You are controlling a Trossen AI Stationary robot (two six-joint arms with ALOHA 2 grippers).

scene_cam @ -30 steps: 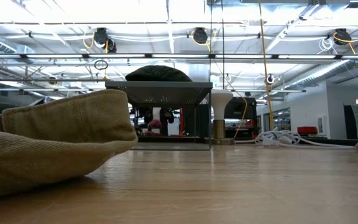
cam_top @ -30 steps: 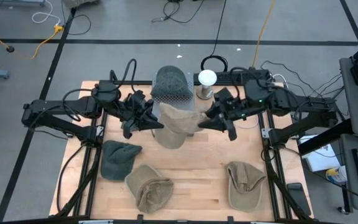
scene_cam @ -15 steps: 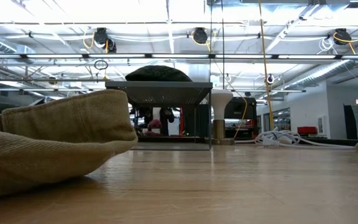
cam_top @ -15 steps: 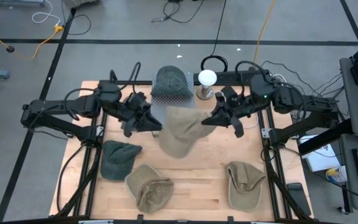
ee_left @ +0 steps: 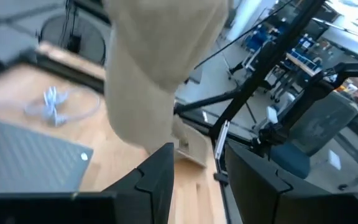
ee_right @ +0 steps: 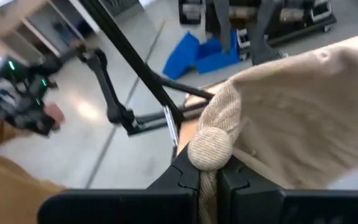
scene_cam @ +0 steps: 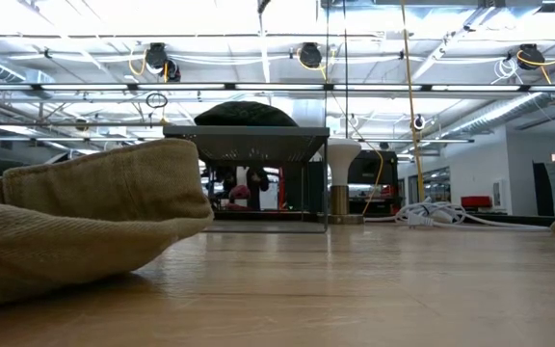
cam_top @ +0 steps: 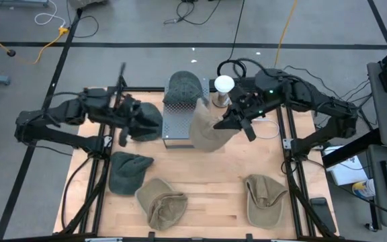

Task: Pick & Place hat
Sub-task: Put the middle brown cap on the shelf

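Holding the tan hat (cam_top: 207,131) by a pinch of its crown, our right gripper (cam_top: 237,115) carries it in the air just beside the perforated grey stand (cam_top: 180,121). In the right wrist view the fingers (ee_right: 194,171) are pressed together on a fold of fabric just under the hat's small button. Our left gripper (cam_top: 127,119) sits off to the other side of the stand with its fingers (ee_left: 157,177) apart and nothing between them.

We judge the main risk to be the grip: so little cloth is caught that a quick swing could pull the hat free and drop it onto the wooden table (cam_top: 220,195). Most of the hat droops below the gripper, so it could also drag against the stand's edge or knock the white-topped lamp (cam_top: 223,86) close behind. A dark green cap (cam_top: 183,86) already occupies the stand's far end, so a careless placement might push it off. Three more hats lie near the table's front: a dark green cap (cam_top: 130,171) and two tan caps (cam_top: 161,202) (cam_top: 264,196).
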